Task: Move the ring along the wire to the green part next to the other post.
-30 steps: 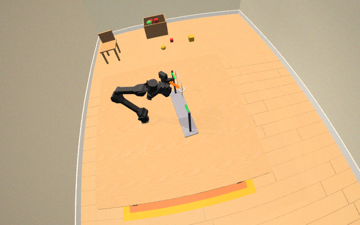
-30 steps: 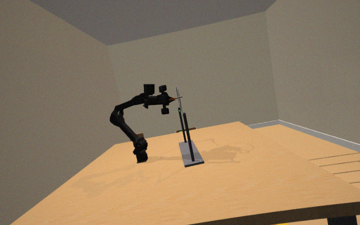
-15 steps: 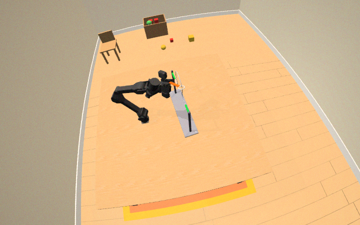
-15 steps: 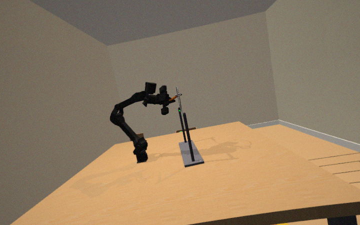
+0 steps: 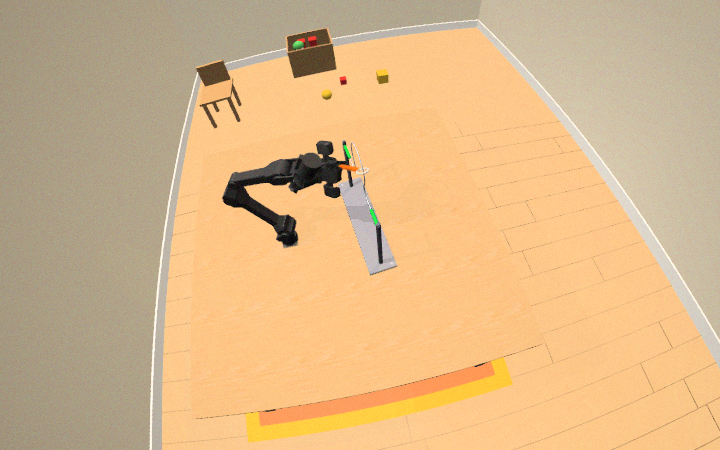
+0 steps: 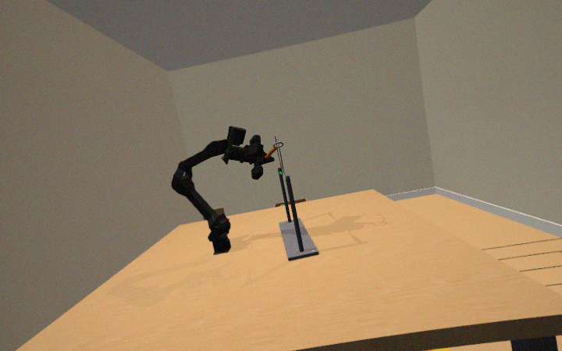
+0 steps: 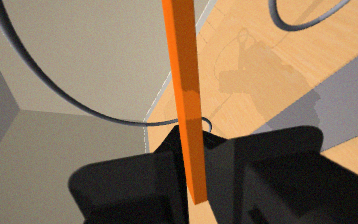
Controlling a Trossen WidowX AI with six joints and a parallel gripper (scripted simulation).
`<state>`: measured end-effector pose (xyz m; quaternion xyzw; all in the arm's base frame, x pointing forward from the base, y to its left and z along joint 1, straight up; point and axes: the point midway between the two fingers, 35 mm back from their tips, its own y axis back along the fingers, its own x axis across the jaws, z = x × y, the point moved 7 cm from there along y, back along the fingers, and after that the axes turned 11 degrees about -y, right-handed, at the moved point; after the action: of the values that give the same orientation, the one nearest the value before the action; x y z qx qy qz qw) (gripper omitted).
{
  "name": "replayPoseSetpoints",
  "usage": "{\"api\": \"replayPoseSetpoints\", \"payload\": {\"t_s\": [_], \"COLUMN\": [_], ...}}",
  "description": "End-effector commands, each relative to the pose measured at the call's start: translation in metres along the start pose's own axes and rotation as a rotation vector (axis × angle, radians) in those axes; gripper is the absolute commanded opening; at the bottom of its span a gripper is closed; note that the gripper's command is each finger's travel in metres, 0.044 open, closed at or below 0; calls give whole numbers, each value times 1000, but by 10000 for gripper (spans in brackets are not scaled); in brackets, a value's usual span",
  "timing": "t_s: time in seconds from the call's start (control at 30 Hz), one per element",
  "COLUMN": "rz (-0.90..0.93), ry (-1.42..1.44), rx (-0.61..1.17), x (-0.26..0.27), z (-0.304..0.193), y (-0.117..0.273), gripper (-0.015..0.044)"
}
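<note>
My gripper (image 5: 341,166) (image 6: 268,158) (image 7: 181,129) is shut on the orange handle (image 5: 348,167) (image 6: 271,151) (image 7: 186,90). The handle slants up from my fingers to the ring (image 5: 367,170) (image 6: 274,144), which is outside the wrist view. The ring appears to be around the thin grey wire (image 6: 279,157), high above the base, nearer the far post (image 5: 349,177). Whether they touch is too small to tell. One green part (image 5: 347,151) is by the far post. The other green part (image 5: 373,216) is by the near post (image 5: 380,244) (image 6: 293,214).
The posts stand on a grey base plate (image 5: 371,240) (image 6: 289,239) (image 7: 337,95) on the wooden table (image 6: 361,288). My arm reaches in from the left. Grey curves cross the wrist view beyond the handle. A chair (image 5: 217,91), a box (image 5: 312,60) and small objects are farther back.
</note>
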<state>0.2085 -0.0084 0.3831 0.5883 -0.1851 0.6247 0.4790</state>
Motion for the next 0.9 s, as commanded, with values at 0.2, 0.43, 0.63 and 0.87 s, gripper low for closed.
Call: {"api": "replayPoseSetpoints", "payload": {"t_s": [0.2, 0.43, 0.63, 0.87], "rz": [-69, -116, -161, -208], "ry": [126, 210, 291, 375], "rx": [-31, -51, -71, -91], "x": [2, 1, 1, 1], "z": [1, 0, -1, -2], "y": [-1, -1, -2, -2], "gripper": [-150, -150, -150, -150]}}
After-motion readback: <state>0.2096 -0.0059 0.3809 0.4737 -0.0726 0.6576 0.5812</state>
